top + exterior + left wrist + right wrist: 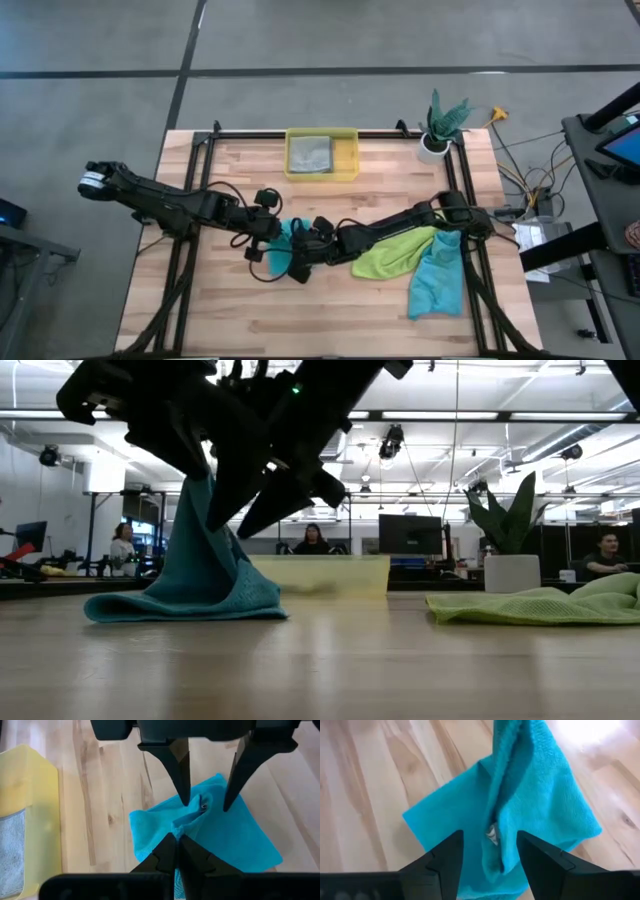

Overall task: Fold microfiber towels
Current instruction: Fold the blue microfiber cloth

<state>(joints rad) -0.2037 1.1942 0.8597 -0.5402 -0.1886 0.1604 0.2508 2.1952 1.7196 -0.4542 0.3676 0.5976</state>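
Near the table's middle, the left gripper (175, 840) has its fingers pinched on a raised peak of the teal towel (290, 245), whose lower half pools on the wood. Facing it, the right gripper (489, 851) stands with fingers spread either side of the hanging fold, gripping nothing. That cloth looks light, limp and droopy; my guess is a corner or hemmed edge gives the surest hold. Lime green towel (395, 255) and a second teal towel (440, 280) lie rightward; the grey towel (311, 153) sits in the yellow bin (352, 150).
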